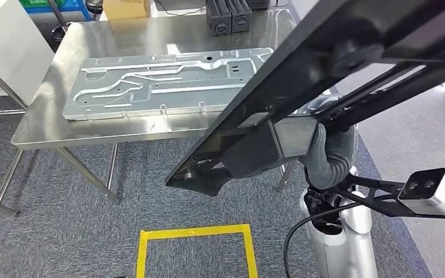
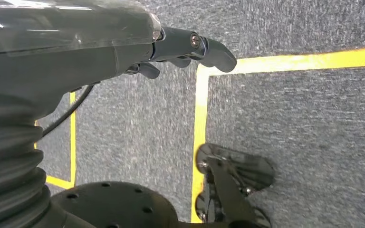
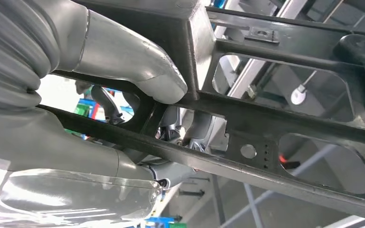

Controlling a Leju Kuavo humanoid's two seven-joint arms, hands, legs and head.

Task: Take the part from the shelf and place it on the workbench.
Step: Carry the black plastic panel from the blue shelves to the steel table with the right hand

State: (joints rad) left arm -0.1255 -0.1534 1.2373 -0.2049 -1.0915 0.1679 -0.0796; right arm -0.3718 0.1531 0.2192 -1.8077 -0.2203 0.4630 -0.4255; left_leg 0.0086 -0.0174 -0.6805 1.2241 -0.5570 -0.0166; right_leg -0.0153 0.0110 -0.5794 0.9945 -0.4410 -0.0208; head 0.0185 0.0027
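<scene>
Here the raised right robot hand (image 1: 324, 152) grips the black frame part (image 1: 324, 69) over the workbench (image 1: 46, 116) edge.

Right hand (image 3: 138, 102) gripping the black frame part (image 3: 275, 118): the thumb is pressing on a solid block of the part, while darker fingers (image 3: 190, 135) are curling around a crossbar just beside that block. Open cut-outs in the part are showing blurred background structures beyond it.
</scene>
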